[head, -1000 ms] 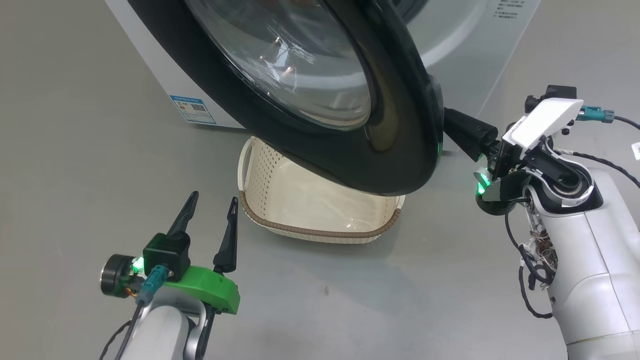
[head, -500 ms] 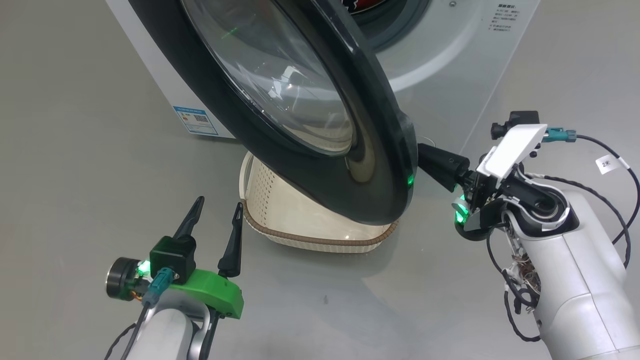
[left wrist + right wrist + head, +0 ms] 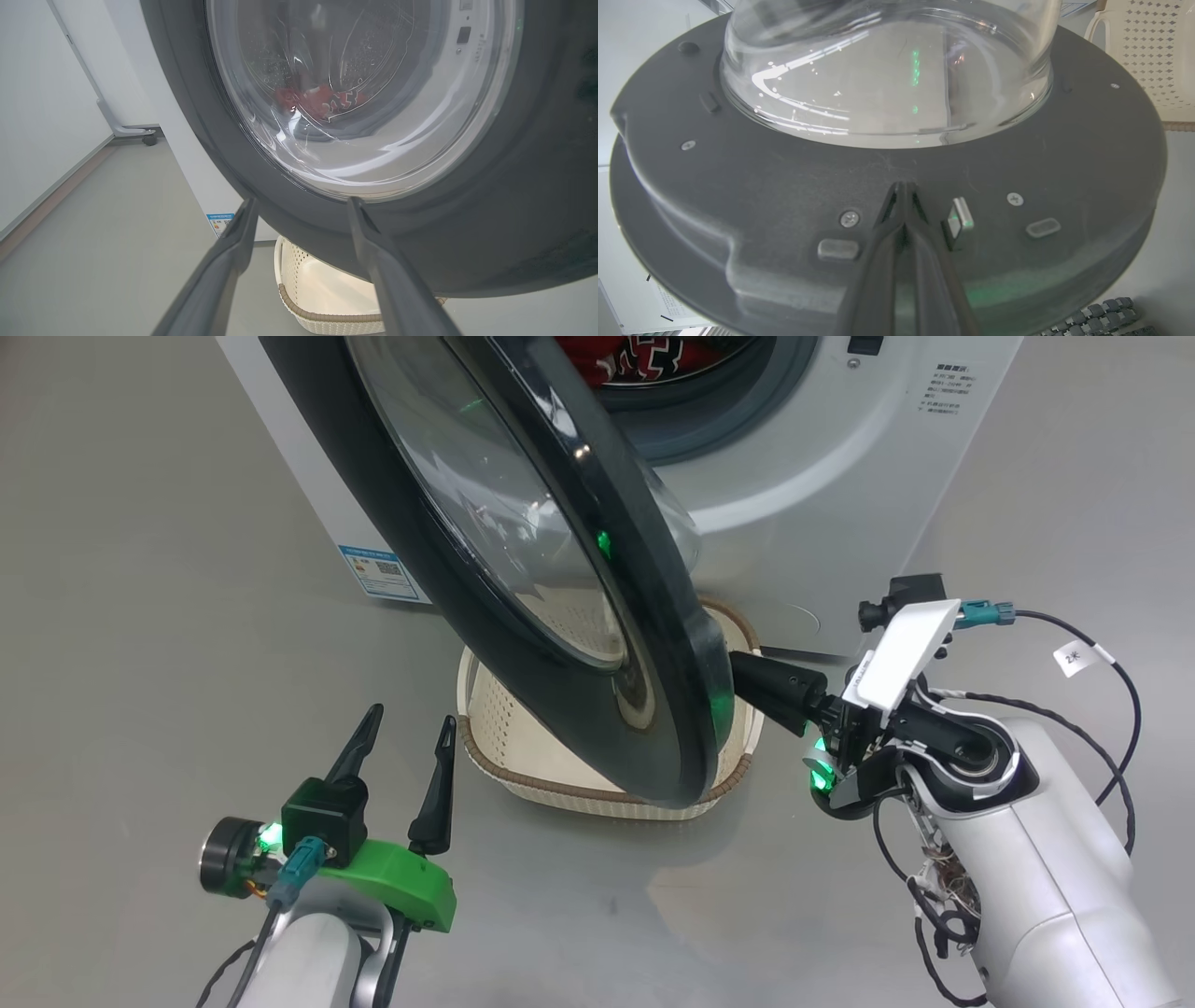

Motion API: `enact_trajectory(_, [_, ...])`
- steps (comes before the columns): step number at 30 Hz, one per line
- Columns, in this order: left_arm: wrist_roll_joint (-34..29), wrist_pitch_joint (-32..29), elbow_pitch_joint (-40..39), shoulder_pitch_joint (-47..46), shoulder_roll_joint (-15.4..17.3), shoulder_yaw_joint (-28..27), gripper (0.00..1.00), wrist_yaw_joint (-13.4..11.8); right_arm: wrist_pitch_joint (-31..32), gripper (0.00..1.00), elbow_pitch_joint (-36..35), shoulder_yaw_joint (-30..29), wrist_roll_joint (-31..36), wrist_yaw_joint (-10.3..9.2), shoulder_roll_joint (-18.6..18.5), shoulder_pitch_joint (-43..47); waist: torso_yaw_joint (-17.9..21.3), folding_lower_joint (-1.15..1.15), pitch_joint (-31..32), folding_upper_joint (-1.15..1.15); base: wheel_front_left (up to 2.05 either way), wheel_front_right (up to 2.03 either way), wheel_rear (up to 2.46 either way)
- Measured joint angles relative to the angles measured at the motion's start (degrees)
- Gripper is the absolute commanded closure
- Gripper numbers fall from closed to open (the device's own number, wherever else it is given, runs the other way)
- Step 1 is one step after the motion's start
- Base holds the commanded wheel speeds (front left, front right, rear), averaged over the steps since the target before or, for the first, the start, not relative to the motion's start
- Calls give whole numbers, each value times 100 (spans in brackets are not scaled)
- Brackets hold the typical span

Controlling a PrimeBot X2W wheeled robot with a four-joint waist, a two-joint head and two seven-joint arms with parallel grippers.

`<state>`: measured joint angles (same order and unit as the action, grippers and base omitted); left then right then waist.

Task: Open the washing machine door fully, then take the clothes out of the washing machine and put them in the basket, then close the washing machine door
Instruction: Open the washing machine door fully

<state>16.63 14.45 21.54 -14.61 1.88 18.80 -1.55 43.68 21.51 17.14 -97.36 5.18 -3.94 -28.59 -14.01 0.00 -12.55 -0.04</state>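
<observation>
The washing machine door (image 3: 644,616) stands half open, edge-on to me, its black rim hanging over the cream basket (image 3: 597,793) on the floor. My right gripper (image 3: 747,674) is shut, its joined tips (image 3: 903,186) pressed against the door's inner face (image 3: 761,186), just below the glass bowl (image 3: 887,84) and left of the latch (image 3: 961,219). Red clothes (image 3: 644,355) lie in the drum of the white washing machine (image 3: 840,476) and also show through the glass (image 3: 322,100). My left gripper (image 3: 411,714) is open and holds nothing, left of the basket, in front of the door's outer rim (image 3: 490,210).
A blue label (image 3: 378,574) marks the machine's lower left corner. Grey floor spreads left and in front of the basket. Cables loop off my right wrist (image 3: 1074,658). A wheeled stand foot (image 3: 135,133) sits by the wall behind the machine's left side.
The door has swung further open toward the left, with my shut right gripper following against its inner side. The drum opening and red clothes have come into view. The left arm hardly moved.
</observation>
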Motion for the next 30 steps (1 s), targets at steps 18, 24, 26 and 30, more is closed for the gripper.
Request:
enact_trajectory(18, [-1,0,18,18,0,52,0,0,-22,100,-265,875,-532,5,8,215,-123,0,113,0,0,0,0])
enact_trajectory(24, [-1,0,18,23,0,53,0,0,-144,100,-313,1096,-602,5,5,225,-156,0,146,0,0,0,0])
enact_trajectory(26, [-1,0,18,24,0,52,0,0,-196,100,-320,1135,-628,5,9,232,-161,0,158,0,0,0,0])
enact_trajectory(30, [-1,0,18,34,0,46,0,0,-363,100,-321,1131,-642,29,14,243,-152,0,181,0,0,0,0])
